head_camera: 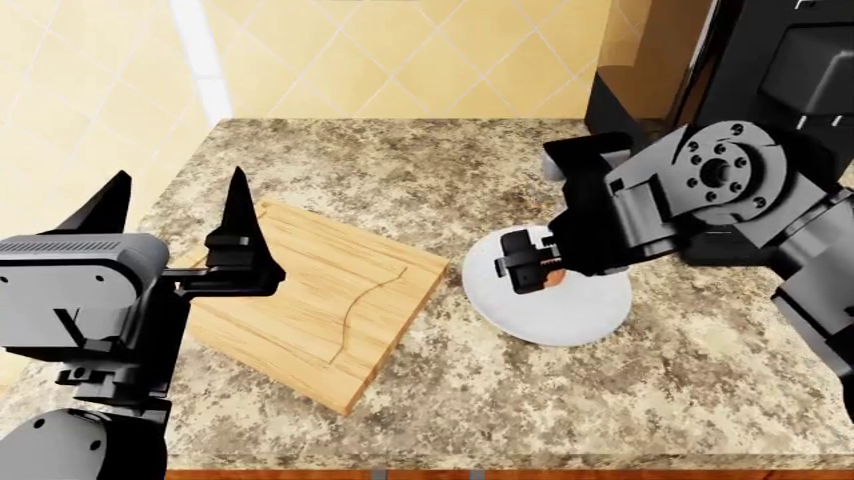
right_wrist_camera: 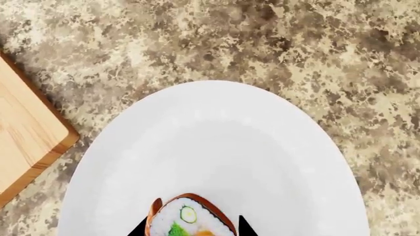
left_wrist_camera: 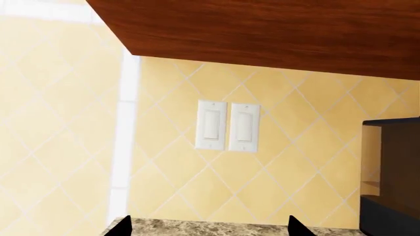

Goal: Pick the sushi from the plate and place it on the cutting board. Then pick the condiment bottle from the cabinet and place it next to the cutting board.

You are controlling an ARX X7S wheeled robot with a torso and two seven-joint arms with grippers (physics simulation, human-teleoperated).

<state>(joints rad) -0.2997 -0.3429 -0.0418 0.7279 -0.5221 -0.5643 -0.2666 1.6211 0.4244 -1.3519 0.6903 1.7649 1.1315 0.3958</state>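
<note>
**Sushi between right fingertips, on the plate**

Left gripper (head_camera: pixel 180 215) stood raised over the near-left end of the cutting board (head_camera: pixel 320 300), its two pointed fingers spread apart with nothing between them. Its wrist view faced the tiled wall and two light switches (left_wrist_camera: pixel 227 126), so we judged this arm idle for the present step.

We noted the board lying to the left of the plate (head_camera: pixel 574 310), the two just beside each other on the granite counter (head_camera: pixel 400 160), the board's long axis running diagonally from far left toward near right.

Right gripper (head_camera: pixel 531 268) was lowered onto the plate. In the right wrist view the sushi (right_wrist_camera: pixel 190 219) sat between the two dark fingertips (right_wrist_camera: pixel 139 229), rice face showing, apparently resting on the plate. We could not tell whether the jaws pinched the roll or merely flanked it.

We judged the right arm clearly nearer the roll, and the coming carry to run leftward from the plate to the board.

We saw no condiment bottle in any view.
</note>
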